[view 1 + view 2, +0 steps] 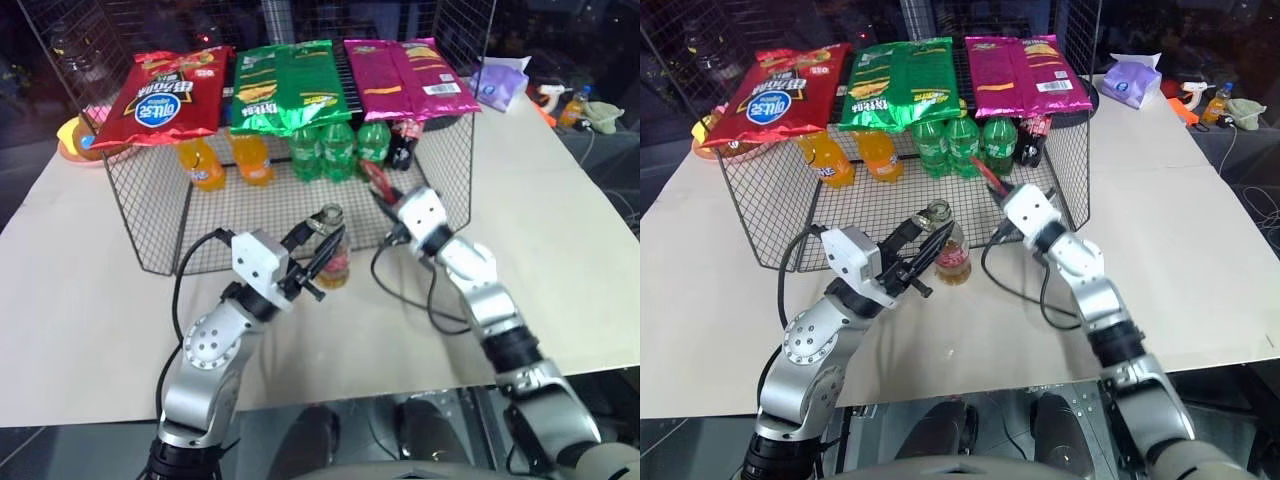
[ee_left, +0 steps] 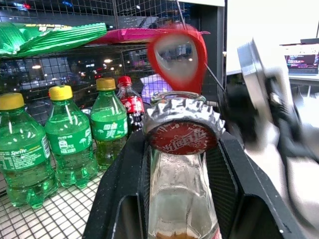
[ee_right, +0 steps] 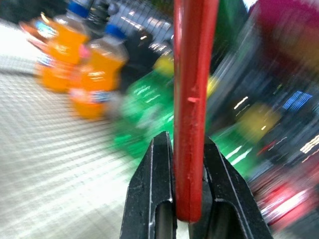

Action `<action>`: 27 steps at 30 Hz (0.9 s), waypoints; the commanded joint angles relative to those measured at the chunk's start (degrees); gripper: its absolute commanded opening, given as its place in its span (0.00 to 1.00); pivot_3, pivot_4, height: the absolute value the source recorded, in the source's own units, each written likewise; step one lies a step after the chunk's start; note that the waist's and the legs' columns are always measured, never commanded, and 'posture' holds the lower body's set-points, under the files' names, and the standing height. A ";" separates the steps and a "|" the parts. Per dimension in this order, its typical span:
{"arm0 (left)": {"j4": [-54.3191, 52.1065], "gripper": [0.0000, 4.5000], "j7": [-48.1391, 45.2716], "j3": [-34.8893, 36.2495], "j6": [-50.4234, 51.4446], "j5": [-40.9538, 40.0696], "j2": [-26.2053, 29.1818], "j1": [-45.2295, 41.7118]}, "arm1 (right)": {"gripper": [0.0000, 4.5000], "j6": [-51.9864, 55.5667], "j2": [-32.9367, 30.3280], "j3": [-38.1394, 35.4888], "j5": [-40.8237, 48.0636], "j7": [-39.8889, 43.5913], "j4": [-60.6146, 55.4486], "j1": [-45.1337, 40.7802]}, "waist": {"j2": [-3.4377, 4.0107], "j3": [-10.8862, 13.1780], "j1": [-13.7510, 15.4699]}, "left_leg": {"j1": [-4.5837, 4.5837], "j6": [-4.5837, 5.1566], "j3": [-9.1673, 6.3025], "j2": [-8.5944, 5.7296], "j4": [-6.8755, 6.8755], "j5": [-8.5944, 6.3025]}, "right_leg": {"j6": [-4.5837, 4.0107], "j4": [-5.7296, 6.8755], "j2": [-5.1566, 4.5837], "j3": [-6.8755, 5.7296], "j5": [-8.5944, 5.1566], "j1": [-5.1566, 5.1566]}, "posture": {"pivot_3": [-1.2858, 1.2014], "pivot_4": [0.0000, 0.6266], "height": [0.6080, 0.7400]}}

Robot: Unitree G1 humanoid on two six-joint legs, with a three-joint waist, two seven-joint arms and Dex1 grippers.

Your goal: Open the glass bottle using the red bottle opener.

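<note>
The glass bottle [image 1: 336, 264], clear with amber drink and a pinkish-red label, stands on the table in front of the wire cage. My left gripper [image 1: 324, 246] is shut on its neck [image 2: 180, 199], just under the crown cap [image 2: 183, 130]. The cap tilts toward the wrist camera, and the glass rim shows behind it. My right gripper [image 1: 386, 202] is to the right of the bottle top and a little beyond it. It is shut on the handle of the red bottle opener [image 3: 192, 99]. The opener's ring head [image 2: 177, 52] hovers just past the bottle mouth.
A wire mesh cage [image 1: 150, 215] stands behind the bottle, with chip bags [image 1: 160, 95] on top. Orange bottles [image 1: 203, 163], green bottles [image 1: 337, 150] and a cola bottle [image 2: 130, 102] stand inside. My right arm's black cable [image 1: 405, 290] loops above the beige table [image 1: 560, 230]. A purple tissue pack [image 1: 500, 82] lies far right.
</note>
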 commanded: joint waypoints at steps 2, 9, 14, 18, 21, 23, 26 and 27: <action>0.54 0.27 -0.26 -0.51 0.96 0.27 0.28 0.61 | 0.00 9.17 0.69 0.73 9.26 6.65 -10.34 2.71 | 0.00 0.00 0.11 | 0.01 0.00 0.00 -0.01 0.02 0.00 | 0.00 0.01 0.00 0.00 0.01 0.00 | 0.52 0.24 1.00; 0.75 0.53 -0.53 -0.48 1.06 -0.06 0.21 0.23 | 0.00 13.63 0.03 3.03 8.89 9.35 -14.29 5.05 | -0.01 0.00 0.21 | 0.01 0.00 -0.03 -0.01 0.00 0.00 | 0.01 -0.01 -0.01 -0.03 0.01 0.00 | 0.52 0.24 1.00; 1.13 0.99 -0.42 -0.68 1.01 0.45 0.07 -0.10 | 0.00 13.79 0.44 2.96 8.31 9.29 -14.26 4.99 | -0.01 0.00 0.20 | -0.02 -0.01 -0.08 -0.01 -0.01 0.00 | 0.01 -0.02 0.01 -0.07 0.01 -0.03 | 0.52 0.24 1.00; 1.40 0.99 -0.46 -0.72 0.82 0.84 0.21 -0.01 | 0.00 13.16 1.12 1.93 7.87 8.23 -13.49 4.54 | -0.01 0.00 0.19 | -0.02 -0.01 -0.07 -0.01 -0.01 0.00 | 0.01 -0.02 0.00 -0.06 0.01 -0.03 | 0.52 0.24 1.00; 1.33 0.99 -0.52 -0.69 0.83 0.93 0.22 0.07 | 0.00 13.00 1.20 1.34 7.60 7.86 -12.98 4.32 | -0.01 0.00 0.19 | -0.02 -0.01 -0.07 -0.01 -0.01 0.00 | 0.01 -0.02 0.00 -0.06 0.01 -0.03 | 0.52 0.24 1.00; 1.16 0.99 -0.61 -0.61 0.88 0.91 0.27 0.20 | 0.00 12.70 1.01 1.14 7.44 7.94 -12.60 4.25 | -0.01 0.00 0.19 | -0.03 -0.01 -0.07 -0.01 -0.01 0.00 | 0.01 -0.02 0.00 -0.06 0.01 -0.03 | 0.52 0.24 1.00; 0.89 0.99 -0.80 -0.09 0.79 0.61 0.43 0.56 | 0.00 12.18 0.76 0.57 6.82 7.39 -12.15 4.29 | -0.01 0.00 0.19 | -0.03 -0.01 -0.07 -0.01 -0.01 0.00 | 0.01 -0.02 0.00 -0.06 0.01 -0.03 | 0.52 0.24 1.00; 0.73 0.99 -0.79 0.22 0.72 0.42 0.46 0.78 | 0.00 12.01 0.80 0.10 6.62 6.86 -11.84 4.32 | -0.01 0.00 0.19 | -0.03 -0.01 -0.07 -0.01 -0.01 0.00 | 0.01 -0.02 0.00 -0.06 0.01 -0.03 | 0.52 0.24 1.00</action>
